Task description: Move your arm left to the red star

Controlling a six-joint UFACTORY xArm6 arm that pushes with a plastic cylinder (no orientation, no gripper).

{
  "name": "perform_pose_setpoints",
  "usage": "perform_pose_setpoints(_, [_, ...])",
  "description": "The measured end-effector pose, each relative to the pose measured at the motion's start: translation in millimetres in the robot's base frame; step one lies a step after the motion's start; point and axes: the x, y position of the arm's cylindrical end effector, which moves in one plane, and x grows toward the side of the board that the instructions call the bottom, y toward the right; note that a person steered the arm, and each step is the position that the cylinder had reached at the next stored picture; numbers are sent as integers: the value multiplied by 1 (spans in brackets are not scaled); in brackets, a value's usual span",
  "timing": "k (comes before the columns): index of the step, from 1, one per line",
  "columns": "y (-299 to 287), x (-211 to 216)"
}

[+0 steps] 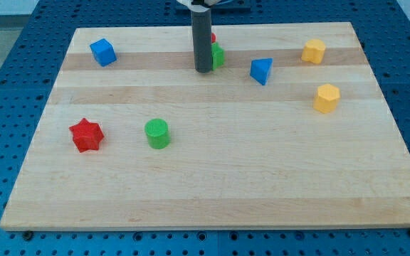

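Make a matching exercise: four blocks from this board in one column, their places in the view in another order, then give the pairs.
1. red star
2. blue cube
3. green cylinder
4. blue triangular block

A. right of my tip
B. far left, lower
C. top left
D. just right of the red star

Pairs: 1-B, 2-C, 3-D, 4-A

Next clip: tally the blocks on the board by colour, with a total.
Red: 2, the red star and a red block mostly hidden behind the rod
Green: 2, the green cylinder and a green block beside my tip
Blue: 2, the blue cube and the blue triangular block
Yellow: 2, upper yellow block and lower yellow block
Total: 8
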Motion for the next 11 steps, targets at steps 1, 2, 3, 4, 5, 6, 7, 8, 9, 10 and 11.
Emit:
perform_pose_setpoints(1, [-6, 10])
perform_pose_setpoints(2, [-44, 25])
perform_pose_setpoints(3, [-86, 23])
perform_pose_setpoints(4, [-129, 23])
perform_pose_setpoints(5, [-173, 23])
perform_pose_setpoints(6, [-221, 23])
perform_pose_setpoints(7, [-271, 27])
perform_pose_setpoints(8, [-283, 50])
perform_pose_setpoints(9, [-283, 75])
perform_pose_setpoints(10, [-283, 75])
perform_pose_setpoints(11, [-283, 127])
